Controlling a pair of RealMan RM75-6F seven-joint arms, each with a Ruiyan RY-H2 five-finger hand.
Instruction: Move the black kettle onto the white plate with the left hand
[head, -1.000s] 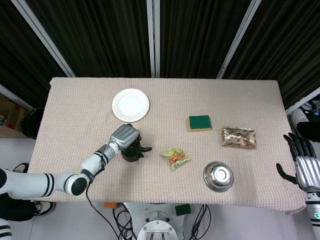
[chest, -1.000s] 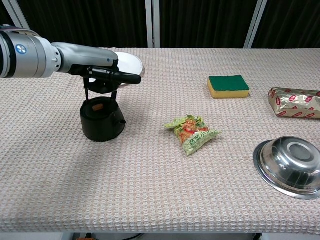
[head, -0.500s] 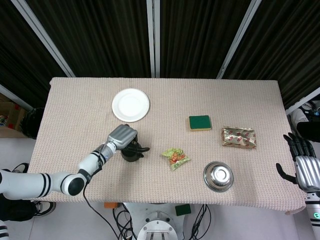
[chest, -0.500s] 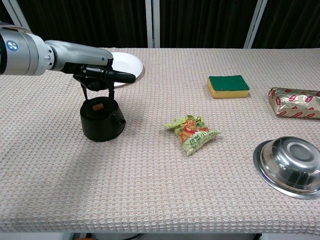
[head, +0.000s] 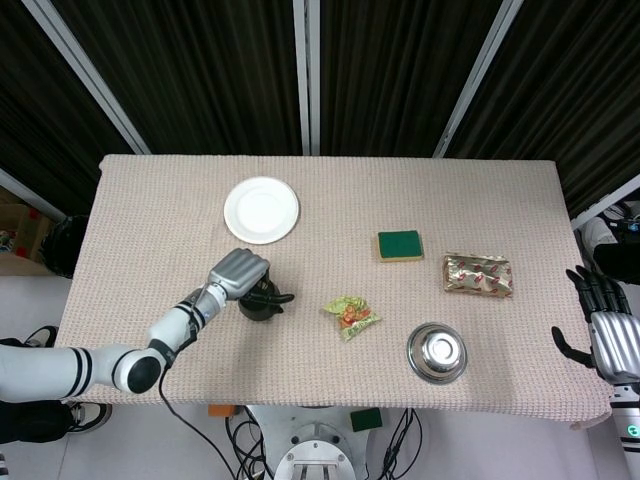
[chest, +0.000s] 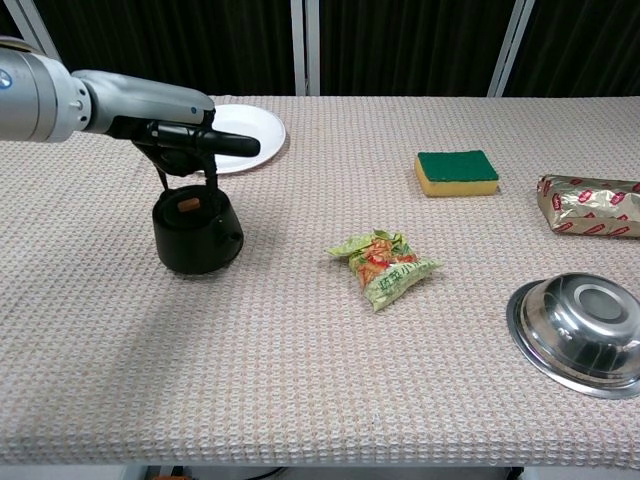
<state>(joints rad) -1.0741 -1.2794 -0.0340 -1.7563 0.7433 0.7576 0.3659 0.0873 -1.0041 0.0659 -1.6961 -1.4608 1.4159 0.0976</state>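
The black kettle (chest: 195, 233) with an orange knob on its lid stands left of the table's middle, also seen as the kettle (head: 263, 304) from above. My left hand (chest: 185, 140) is over it and grips its thin wire handle; one finger sticks out to the right. From above the left hand (head: 238, 273) covers part of the kettle. Whether the kettle's base touches the cloth I cannot tell. The white plate (head: 261, 210) lies bare behind the kettle; in the chest view the plate (chest: 250, 125) is partly hidden by the hand. My right hand (head: 605, 330) hangs beyond the table's right edge, fingers apart, holding nothing.
A green snack packet (chest: 383, 267) lies right of the kettle. A steel bowl (chest: 580, 333) sits at the front right. A green and yellow sponge (chest: 456, 172) and a shiny foil pack (chest: 588, 205) lie further back on the right.
My left hand has shifted left and a little toward the plate, holding the handle, and the kettle has moved with it. The right hand has stayed still.
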